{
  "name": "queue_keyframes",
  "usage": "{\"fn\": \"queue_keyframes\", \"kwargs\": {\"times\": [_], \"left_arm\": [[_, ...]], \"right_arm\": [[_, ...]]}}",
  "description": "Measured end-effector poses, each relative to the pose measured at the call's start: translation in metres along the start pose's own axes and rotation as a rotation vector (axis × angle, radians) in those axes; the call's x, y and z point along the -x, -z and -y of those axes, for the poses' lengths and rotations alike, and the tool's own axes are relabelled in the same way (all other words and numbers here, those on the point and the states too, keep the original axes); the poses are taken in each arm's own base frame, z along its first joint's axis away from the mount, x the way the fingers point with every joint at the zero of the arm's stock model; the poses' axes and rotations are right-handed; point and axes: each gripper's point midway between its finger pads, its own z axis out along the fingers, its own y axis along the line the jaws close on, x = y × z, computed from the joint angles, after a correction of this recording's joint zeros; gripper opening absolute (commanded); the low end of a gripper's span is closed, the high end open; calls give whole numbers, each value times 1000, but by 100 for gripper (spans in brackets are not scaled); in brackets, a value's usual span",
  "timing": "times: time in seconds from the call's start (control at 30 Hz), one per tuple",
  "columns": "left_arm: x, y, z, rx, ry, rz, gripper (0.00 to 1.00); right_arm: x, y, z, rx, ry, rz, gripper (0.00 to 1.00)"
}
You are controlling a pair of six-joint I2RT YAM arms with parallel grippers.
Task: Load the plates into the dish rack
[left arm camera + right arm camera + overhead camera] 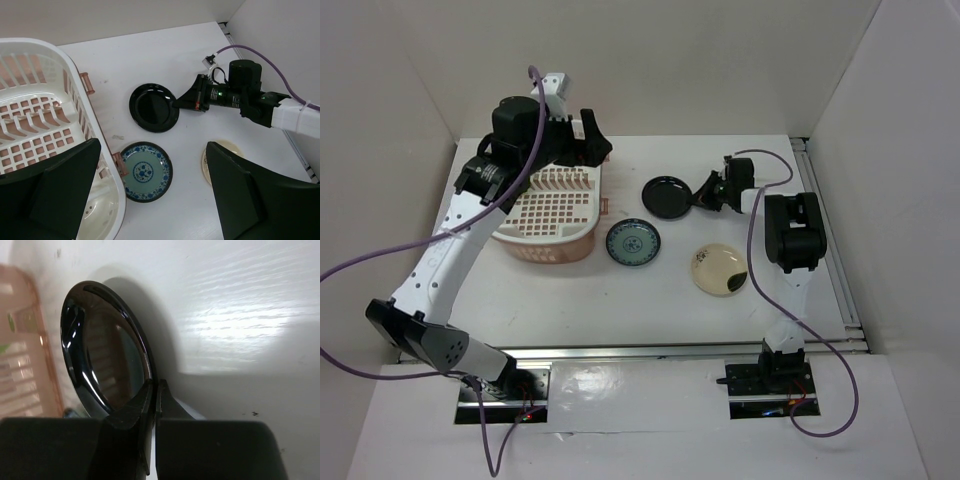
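Observation:
The glossy black plate (666,195) is at the middle back of the table. My right gripper (705,193) is shut on its right rim; the wrist view shows both fingers pinching that rim (155,385). I cannot tell whether the plate is lifted. The blue-green patterned plate (633,243) lies beside the pink dish rack (550,245). The cream plate (720,268) lies to the right. My left gripper (592,142) is open and empty, high above the rack's far right corner. The lime green plate is not clearly in view.
The left wrist view looks down on the rack's rim (60,52), the black plate (153,107), the patterned plate (146,171), part of the cream plate (227,146) and the right arm (240,95). White walls enclose the table on three sides.

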Motion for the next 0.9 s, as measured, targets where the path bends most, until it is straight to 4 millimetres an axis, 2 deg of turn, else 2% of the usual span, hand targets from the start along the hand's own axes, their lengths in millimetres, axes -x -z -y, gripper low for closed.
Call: {"fn": "queue_keyframes", "kwargs": {"times": [0.2, 0.33, 0.43, 0.53, 0.63, 0.73, 0.9], "left_arm": [[-12, -19, -2, -6, 4, -37, 100], [-23, -42, -4, -20, 12, -83, 100], [-17, -63, 0, -46, 16, -89, 100], [-5, -78, 7, -78, 15, -74, 100], [4, -90, 13, -107, 13, -60, 100], [3, -99, 16, -125, 13, -66, 100], [-12, -115, 16, -139, 21, -110, 100]], "right_arm": [[24, 4, 8, -96, -66, 112, 0], [44, 19, 1, -128, -59, 180, 0], [67, 45, -27, -93, -18, 251, 0], [94, 84, -71, -6, 47, 335, 0], [108, 121, -118, 129, 137, 378, 0], [107, 136, -153, 259, 237, 358, 0], [76, 136, -180, 394, 326, 242, 0]]}}
